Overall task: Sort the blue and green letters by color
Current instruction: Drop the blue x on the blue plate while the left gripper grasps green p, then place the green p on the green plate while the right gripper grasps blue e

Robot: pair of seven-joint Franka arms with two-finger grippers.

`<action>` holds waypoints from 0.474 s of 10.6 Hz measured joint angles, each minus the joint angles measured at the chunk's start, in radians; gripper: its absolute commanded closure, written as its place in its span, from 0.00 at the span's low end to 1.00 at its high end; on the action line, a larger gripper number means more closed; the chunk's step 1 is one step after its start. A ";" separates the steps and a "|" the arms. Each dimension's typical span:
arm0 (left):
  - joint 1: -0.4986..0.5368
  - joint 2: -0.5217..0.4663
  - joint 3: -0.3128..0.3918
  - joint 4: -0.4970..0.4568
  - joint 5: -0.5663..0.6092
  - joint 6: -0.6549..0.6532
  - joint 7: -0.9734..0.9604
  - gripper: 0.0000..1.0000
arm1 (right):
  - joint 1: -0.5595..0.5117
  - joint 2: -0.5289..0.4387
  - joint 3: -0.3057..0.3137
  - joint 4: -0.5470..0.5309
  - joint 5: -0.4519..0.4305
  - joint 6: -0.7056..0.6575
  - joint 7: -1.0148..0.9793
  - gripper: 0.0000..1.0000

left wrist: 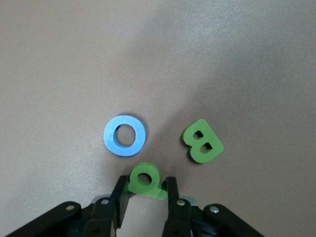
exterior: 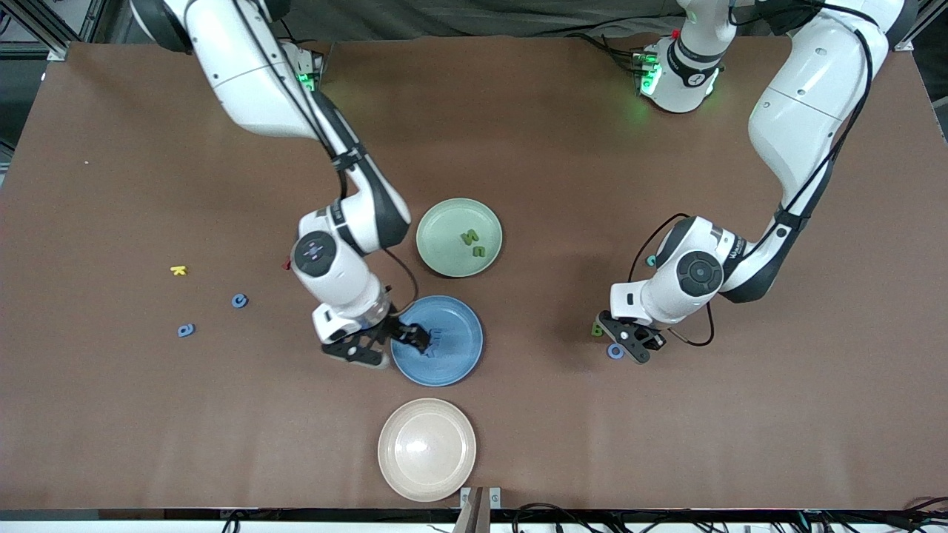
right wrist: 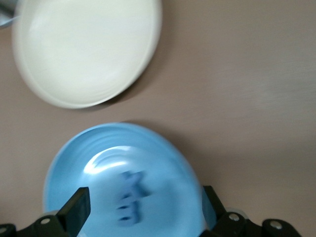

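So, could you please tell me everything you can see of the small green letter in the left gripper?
The green letter is a small, flat, grass-green piece, apparently foam, shaped like a lowercase p with a round hole in its loop. The left gripper is shut on its stem end, a finger on each side, and the loop sticks out past the fingertips. It is held low over the brown table, beside a blue O and a green B, touching neither. Whether it touches the table I cannot tell.

Brown table (exterior: 563, 133), green plate (exterior: 437, 248), blue plate (exterior: 463, 355), cream plate (exterior: 426, 448), loose blue letters (exterior: 239, 300), yellow letter (exterior: 178, 270), green B (left wrist: 202, 141), blue O (left wrist: 125, 135).
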 measured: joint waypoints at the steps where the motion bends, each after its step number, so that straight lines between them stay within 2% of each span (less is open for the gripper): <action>1: 0.001 -0.001 0.000 0.000 0.000 0.000 0.000 1.00 | -0.055 -0.011 0.004 0.002 0.000 -0.061 -0.007 0.00; 3: 0.004 -0.012 -0.005 -0.002 0.000 -0.014 -0.003 1.00 | -0.175 -0.038 0.009 0.005 0.000 -0.194 -0.055 0.00; 5: 0.007 -0.040 -0.051 -0.006 0.000 -0.076 -0.061 1.00 | -0.292 -0.061 0.011 -0.002 0.000 -0.271 -0.126 0.00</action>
